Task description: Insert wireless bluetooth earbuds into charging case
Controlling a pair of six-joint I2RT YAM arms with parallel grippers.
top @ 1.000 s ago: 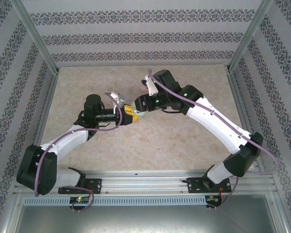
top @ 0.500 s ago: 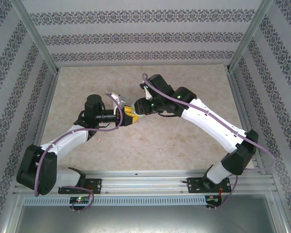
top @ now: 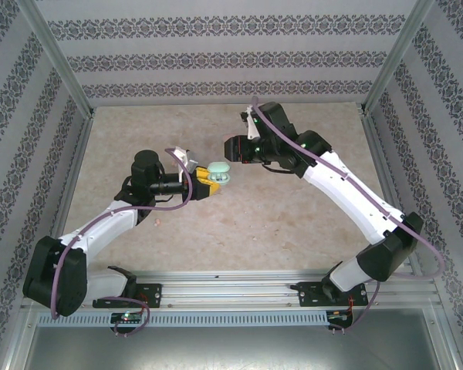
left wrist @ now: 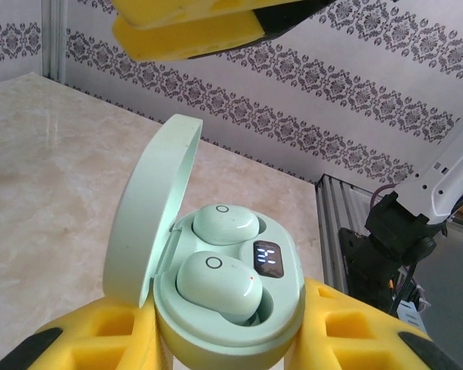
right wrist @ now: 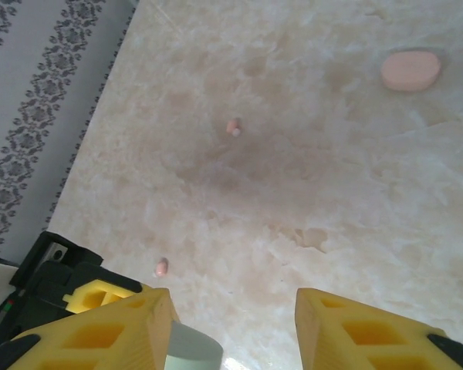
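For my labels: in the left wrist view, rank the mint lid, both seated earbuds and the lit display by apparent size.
1. Mint lid
2. Nearer earbud and farther earbud, unranked: nearness may enlarge the first
3. Lit display

Beige marbled table [top: 293, 223] between patterned walls [top: 231, 62].

Setting was noted as a robotics lab test cell rather than a home or shop. The work area was enclosed by aluminium frame posts [top: 56, 58] and flat wall panels [top: 231, 65] printed with repeating ornamental bands. A marble-patterned tabletop [top: 293, 231] was fitted inside the frame. The left arm [top: 100, 223] and the right arm [top: 347, 193] were bolted to an extruded aluminium rail [top: 231, 289] at the near edge. A slotted cable duct [top: 231, 317] and bare sheet metal [top: 231, 348] were seen in front of it.
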